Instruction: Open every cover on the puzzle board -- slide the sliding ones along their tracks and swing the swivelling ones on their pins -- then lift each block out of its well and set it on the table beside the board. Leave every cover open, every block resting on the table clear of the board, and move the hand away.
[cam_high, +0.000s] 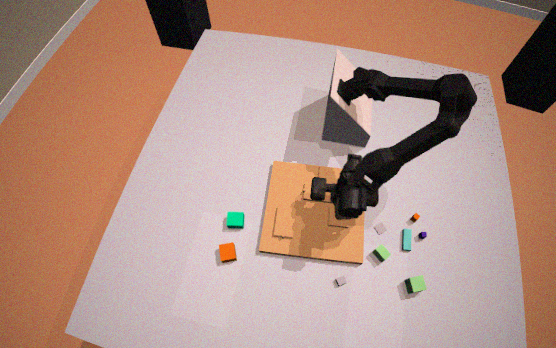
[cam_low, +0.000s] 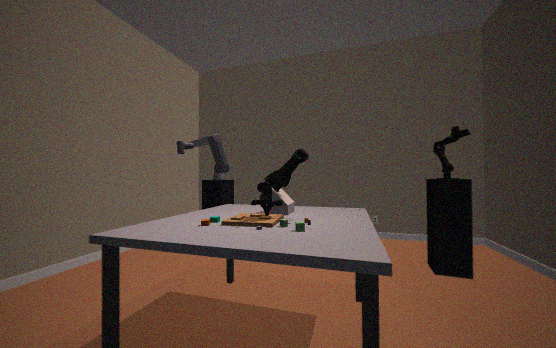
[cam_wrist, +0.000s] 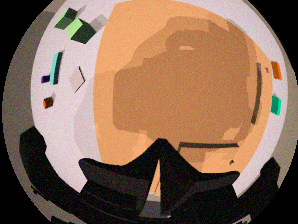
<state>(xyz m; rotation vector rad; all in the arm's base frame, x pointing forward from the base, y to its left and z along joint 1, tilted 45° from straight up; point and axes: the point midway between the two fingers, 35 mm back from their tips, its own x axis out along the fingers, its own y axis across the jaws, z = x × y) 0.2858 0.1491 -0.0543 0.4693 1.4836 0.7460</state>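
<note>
The wooden puzzle board (cam_high: 312, 250) (cam_low: 250, 224) (cam_wrist: 105, 90) lies flat on the table. A flat wooden cover (cam_high: 283, 223) is at its front left, another cover (cam_high: 340, 218) is at its right, and a third cover (cam_high: 309, 195) is partly under the hand. My gripper (cam_low: 267, 214) (cam_wrist: 161, 142) is shut and empty, fingers down, low over the back right part of the board; whether the tips touch it I cannot tell. In the top view the hand hides the fingertips and that board area. No block shows in a well; wells under the hand are hidden.
A green block (cam_high: 235, 220) (cam_wrist: 276, 105) and an orange block (cam_high: 227, 252) (cam_wrist: 276, 70) lie left of the board. Light green blocks (cam_high: 381, 253) (cam_high: 415, 284), a teal bar (cam_high: 407, 240) and several small cubes lie right and in front. A wedge (cam_high: 345, 125) stands behind.
</note>
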